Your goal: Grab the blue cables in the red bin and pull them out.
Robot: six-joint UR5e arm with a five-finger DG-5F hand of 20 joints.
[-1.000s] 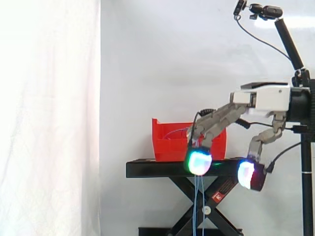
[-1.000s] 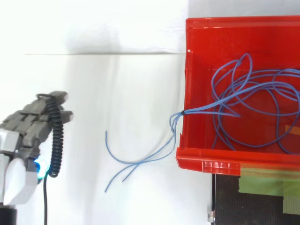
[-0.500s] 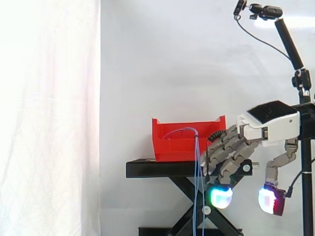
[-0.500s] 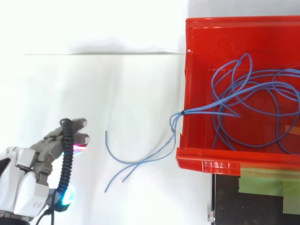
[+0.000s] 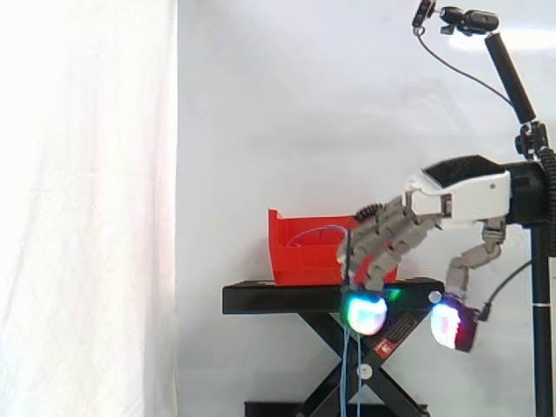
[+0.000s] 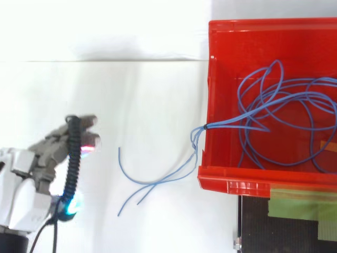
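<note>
My robot hand point(image 6: 45, 155) hangs well apart from the red bin point(image 6: 231, 182), fingers loosely spread, holding nothing. Blue cables point(image 6: 226, 123) trail over the bin's wall.

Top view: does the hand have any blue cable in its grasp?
No: the hand sits clear to the left of the blue cables, whose loose ends trail out over the red bin wall.

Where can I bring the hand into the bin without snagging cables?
Bare floor lies in the bin along its wall at the top view's upper edge, and in a strip inside its left wall below the bundle. The cables crowd the middle and right, and drape over the left rim. The hand is outside, left of them.
</note>
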